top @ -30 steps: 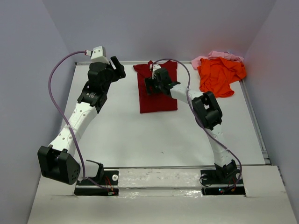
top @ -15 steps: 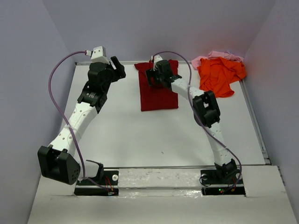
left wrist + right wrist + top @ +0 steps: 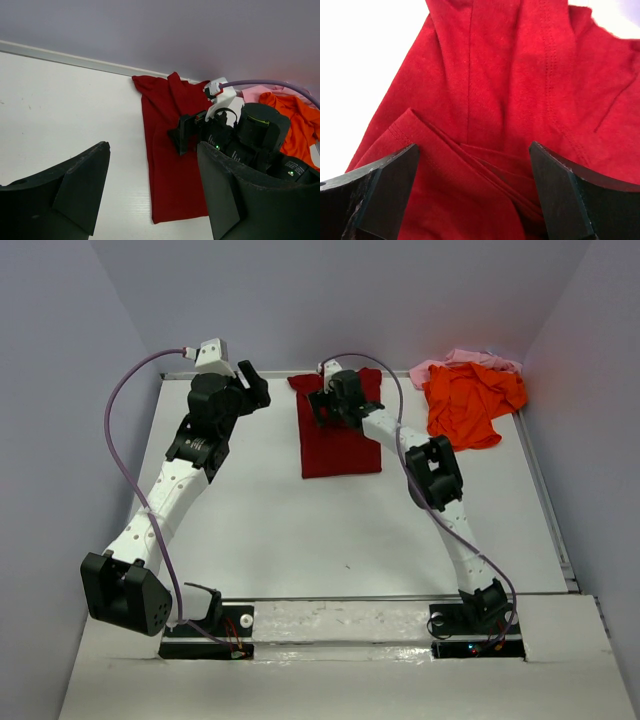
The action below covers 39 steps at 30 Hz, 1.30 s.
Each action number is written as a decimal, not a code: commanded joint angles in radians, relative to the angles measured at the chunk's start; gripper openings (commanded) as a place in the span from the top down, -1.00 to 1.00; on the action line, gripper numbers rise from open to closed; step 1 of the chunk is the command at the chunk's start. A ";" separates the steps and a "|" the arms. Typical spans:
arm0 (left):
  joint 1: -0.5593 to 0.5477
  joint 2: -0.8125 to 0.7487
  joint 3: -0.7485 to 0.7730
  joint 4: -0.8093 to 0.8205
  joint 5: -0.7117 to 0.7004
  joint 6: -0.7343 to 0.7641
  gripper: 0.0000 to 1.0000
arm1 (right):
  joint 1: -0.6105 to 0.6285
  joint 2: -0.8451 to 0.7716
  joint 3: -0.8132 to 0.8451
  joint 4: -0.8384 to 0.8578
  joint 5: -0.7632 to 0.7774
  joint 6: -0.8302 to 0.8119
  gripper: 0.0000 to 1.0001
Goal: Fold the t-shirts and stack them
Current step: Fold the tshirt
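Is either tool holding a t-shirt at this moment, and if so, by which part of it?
Nothing is held. The right tool stands open above the maroon t-shirt, and the left tool is open over the table.

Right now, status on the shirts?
Left end effector open, beside red shirt. Right end effector open over its far end. Orange shirt, pink shirt heaped far right. Nothing blocking.
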 commanded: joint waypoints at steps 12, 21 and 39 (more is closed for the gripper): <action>0.004 -0.026 -0.013 0.056 0.028 0.001 -0.59 | -0.007 -0.332 -0.289 0.122 0.149 -0.074 -0.96; 0.006 -0.023 -0.018 0.059 0.040 -0.007 -0.59 | -0.093 -0.240 -0.190 -0.036 0.211 0.064 -0.93; 0.006 -0.024 -0.015 0.060 0.045 -0.005 -0.59 | -0.102 -0.306 -0.288 -0.068 0.127 0.139 -0.59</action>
